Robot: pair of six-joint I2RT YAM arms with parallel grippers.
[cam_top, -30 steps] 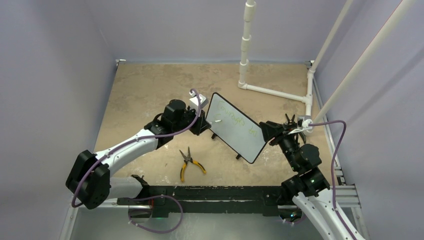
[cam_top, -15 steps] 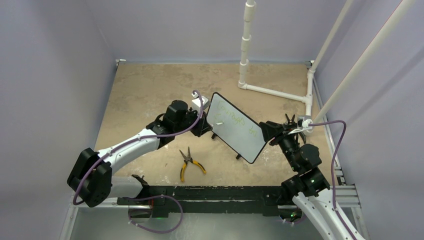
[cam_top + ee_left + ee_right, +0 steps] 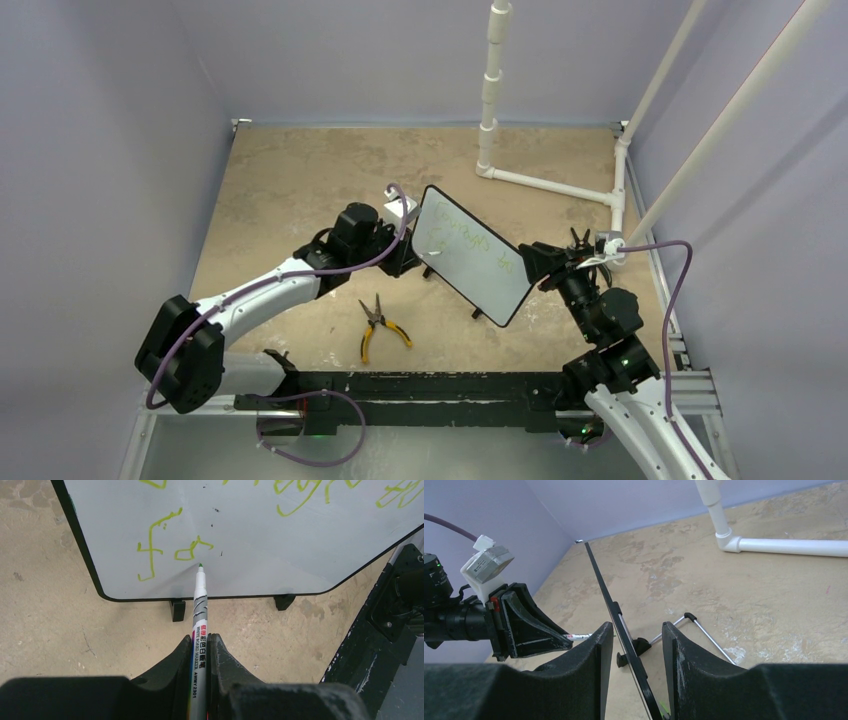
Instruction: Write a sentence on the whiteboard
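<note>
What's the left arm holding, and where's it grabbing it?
The left end effector pinches a green whiteboard marker by its labelled barrel, with the tip sticking out.

Whiteboard [image 3: 470, 256] on table [image 3: 290, 180], pliers [image 3: 379, 326] before it

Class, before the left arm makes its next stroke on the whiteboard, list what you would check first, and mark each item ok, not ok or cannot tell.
1. Marker held by the left gripper: ok, jaws shut on its barrel.
2. Cap off, tip towards the whiteboard: ok.
3. Tip touching the surface: cannot tell; it sits just below the second row of the sentence.
4. Board standing on its feet on the table: ok.
5. Board steadied by the right gripper: not ok; jaws straddle its edge with gaps either side.
6. Pliers clear of the board: ok.
</note>
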